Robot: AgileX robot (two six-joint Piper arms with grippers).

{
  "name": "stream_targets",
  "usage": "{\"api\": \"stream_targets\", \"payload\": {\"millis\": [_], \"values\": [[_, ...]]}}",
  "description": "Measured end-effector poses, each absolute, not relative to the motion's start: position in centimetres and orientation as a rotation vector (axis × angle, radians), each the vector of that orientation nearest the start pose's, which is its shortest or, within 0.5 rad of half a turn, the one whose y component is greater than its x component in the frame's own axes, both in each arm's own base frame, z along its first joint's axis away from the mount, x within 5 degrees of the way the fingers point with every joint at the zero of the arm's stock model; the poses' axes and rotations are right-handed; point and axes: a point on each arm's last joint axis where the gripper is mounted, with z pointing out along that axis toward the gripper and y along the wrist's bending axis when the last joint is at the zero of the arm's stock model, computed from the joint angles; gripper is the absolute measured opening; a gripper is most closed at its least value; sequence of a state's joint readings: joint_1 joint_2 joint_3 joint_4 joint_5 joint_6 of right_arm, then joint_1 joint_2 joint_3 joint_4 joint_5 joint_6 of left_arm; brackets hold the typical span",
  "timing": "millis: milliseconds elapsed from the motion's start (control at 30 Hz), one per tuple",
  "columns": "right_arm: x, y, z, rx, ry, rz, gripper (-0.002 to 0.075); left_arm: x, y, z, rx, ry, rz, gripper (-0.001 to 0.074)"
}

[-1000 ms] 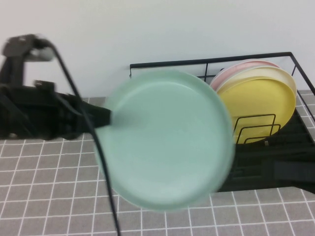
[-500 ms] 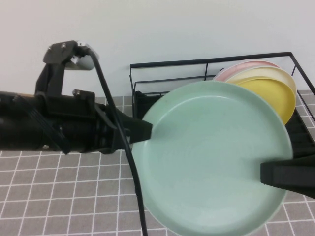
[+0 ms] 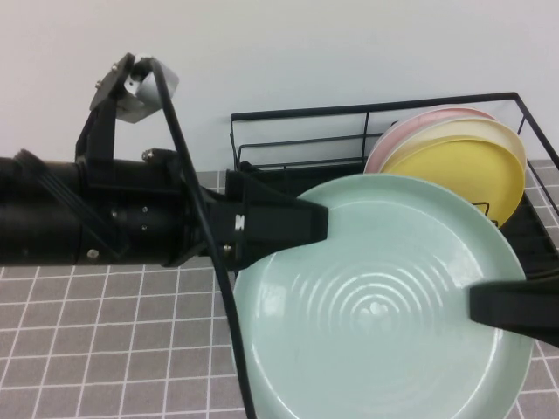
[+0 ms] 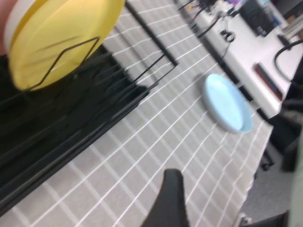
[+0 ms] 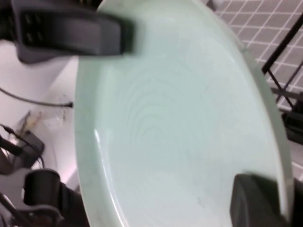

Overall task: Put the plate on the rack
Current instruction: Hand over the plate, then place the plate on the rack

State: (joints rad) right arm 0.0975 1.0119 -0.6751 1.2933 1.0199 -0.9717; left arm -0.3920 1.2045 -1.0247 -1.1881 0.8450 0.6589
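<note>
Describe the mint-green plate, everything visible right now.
The round, glossy, pale mint-green plate is shallow with a low rim and faint concentric rings in its well. It is held off the table, face toward the high camera, in front of the black wire dish rack. The left gripper is open at its upper-left rim; the right gripper grips its right edge. It hides part of the yellow plate standing in the rack.

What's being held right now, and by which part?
The mint plate, held at its rim: right gripper on the right edge.
</note>
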Motion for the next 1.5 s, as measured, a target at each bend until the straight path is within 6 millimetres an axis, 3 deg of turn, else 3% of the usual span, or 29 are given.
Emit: {"api": "stream_targets", "payload": {"millis": [133, 333, 433, 500, 600, 767, 900, 1067, 1167, 1500], "values": [[16.3, 8.9, 30.4, -0.599, 2.121, 1.087, 0.0073, 20.2, -15.4, 37.5, 0.502, 2.005, -1.313, 0.0547], [16.9, 7.7, 29.1, -0.693, 2.188, 0.793, 0.0073, 20.2, -15.6, 38.5, 0.5, 1.886, -1.382, 0.0454], [17.2, 6.9, 29.1, -0.739, 2.167, 0.615, 0.0073, 20.0, -15.5, 38.4, 0.568, 1.879, -1.318, 0.0282], [17.2, 6.5, 29.4, -0.742, 2.128, 0.517, 0.0073, 19.6, -15.2, 38.5, 0.623, 1.882, -1.259, 0.0125], [17.2, 6.1, 30.4, -0.797, 2.035, 0.393, 0.0073, 18.4, -14.6, 39.2, 0.691, 1.854, -1.172, 0.0034], [18.5, 5.4, 33.6, -0.846, 1.83, 0.15, 0.0072, 15.9, -12.2, 40.3, 0.689, 1.882, -0.911, 0.0005], [19.6, 5.0, 36.3, -0.988, 1.629, -0.106, 0.0072, 13.9, -9.6, 41.3, 0.607, 1.892, -0.678, 0.0001], [22.2, 5.5, 37.5, -1.177, 1.532, -0.219, 0.0072, 12.1, -6.7, 42.5, 0.443, 1.847, -0.469, 0.0], [23.9, 5.6, 37.2, -1.264, 1.524, -0.262, 0.0071, 11.4, -5.8, 42.3, 0.396, 1.846, -0.402, 0.0], [28.9, 5.8, 34.7, -1.366, 1.495, -0.358, 0.0071, 11.5, -5.7, 38.5, 0.406, 1.95, -0.385, 0.0]]}}
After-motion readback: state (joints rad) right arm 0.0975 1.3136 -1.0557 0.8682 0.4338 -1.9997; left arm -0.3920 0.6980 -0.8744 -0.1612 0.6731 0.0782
